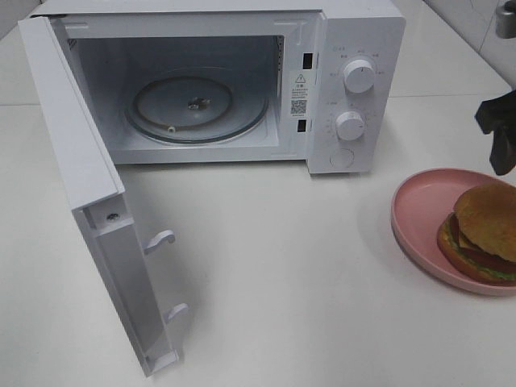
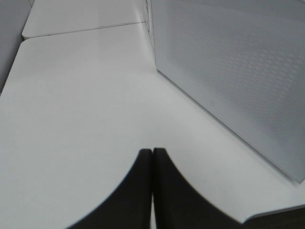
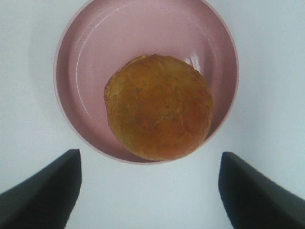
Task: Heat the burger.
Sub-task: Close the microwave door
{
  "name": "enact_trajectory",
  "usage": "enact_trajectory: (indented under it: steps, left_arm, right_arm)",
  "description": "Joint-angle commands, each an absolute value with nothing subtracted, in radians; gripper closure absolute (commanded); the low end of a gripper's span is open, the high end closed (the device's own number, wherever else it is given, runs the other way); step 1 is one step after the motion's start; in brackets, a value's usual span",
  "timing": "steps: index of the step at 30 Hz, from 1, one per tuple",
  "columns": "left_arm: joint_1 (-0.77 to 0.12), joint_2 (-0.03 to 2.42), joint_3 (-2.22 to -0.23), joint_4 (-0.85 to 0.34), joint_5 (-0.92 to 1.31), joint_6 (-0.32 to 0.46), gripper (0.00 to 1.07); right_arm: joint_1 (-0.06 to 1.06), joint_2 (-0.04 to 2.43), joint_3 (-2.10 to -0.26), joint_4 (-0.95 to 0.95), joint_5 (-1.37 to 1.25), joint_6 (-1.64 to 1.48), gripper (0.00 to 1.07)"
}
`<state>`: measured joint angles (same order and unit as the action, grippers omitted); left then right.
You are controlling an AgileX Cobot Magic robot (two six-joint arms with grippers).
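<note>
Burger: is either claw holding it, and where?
No. The burger lies free on its plate; the right gripper hangs open above it, and the left gripper is shut on nothing.

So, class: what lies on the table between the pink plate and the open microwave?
Nothing: in the exterior high view the stretch of white table between the pink plate and the microwave is bare.

A white sticker (image 1: 299, 91) on the microwave's (image 1: 355, 32) inner front frame carries a warning triangle above a QR code; its small print is illegible. Faint markings ring the two control knobs (image 1: 358, 75), apparently dial scales, too small to read.
</note>
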<state>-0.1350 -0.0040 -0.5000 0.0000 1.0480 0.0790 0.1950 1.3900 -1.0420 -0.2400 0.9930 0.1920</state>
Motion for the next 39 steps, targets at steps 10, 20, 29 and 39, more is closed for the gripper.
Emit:
enact_trajectory:
  steps: [10, 20, 29, 39]
  left_arm:
    - [-0.132, -0.025, -0.497, -0.006, 1.035, 0.080, 1.06]
    - [-0.132, -0.025, -0.497, -0.006, 1.035, 0.080, 1.06]
    - [-0.132, -0.025, -0.497, -0.006, 1.035, 0.080, 1.06]
    - [-0.132, -0.025, -0.497, -0.006, 1.035, 0.080, 1.06]
  right_arm:
    - [0.190, 1.062, -0.881, -0.137, 1.124, 0.181, 0.32]
    - [0.190, 0.791, -0.710, -0.117, 1.182, 0.160, 0.32]
    - [0.190, 0.521, -0.561, -0.112, 1.126, 0.107, 0.37]
    - [0.190, 0.253, -0.501, -0.036, 1.005, 0.000, 0.40]
